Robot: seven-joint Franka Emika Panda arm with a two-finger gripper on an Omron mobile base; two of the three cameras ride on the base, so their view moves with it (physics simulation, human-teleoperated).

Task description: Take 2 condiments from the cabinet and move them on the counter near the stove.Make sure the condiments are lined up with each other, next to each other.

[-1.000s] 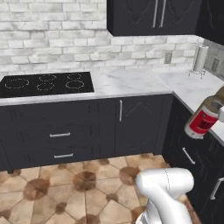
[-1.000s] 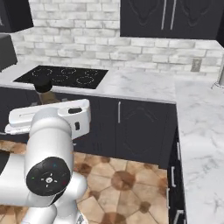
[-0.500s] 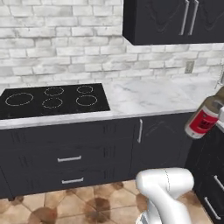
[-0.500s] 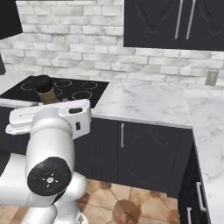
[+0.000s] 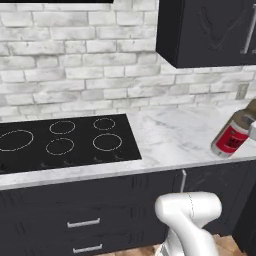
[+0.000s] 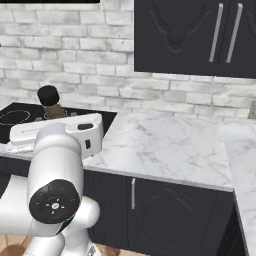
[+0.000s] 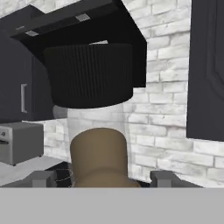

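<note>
Marble counter (image 5: 170, 135) against white brick wall (image 5: 75, 65); stove (image 5: 60, 142) set in at 9 o'clock of left base view, cabinet (image 5: 210, 30) at 1 o'clock. Bottle (image 5: 231, 136) at 3 o'clock, tilted, red label showing, in front of counter, well apart from stove. From hand view: gripper (image 7: 103, 178) clamped on bottle's brown neck, cap (image 7: 89, 74) toward 12 o'clock, fingertips (image 7: 41, 178) either side.

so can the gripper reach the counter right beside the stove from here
Probably yes. The gripper, closed on the amber bottle, hangs close by above counter height, and nothing I can see stands on the counter stretch next to the stove.
</note>
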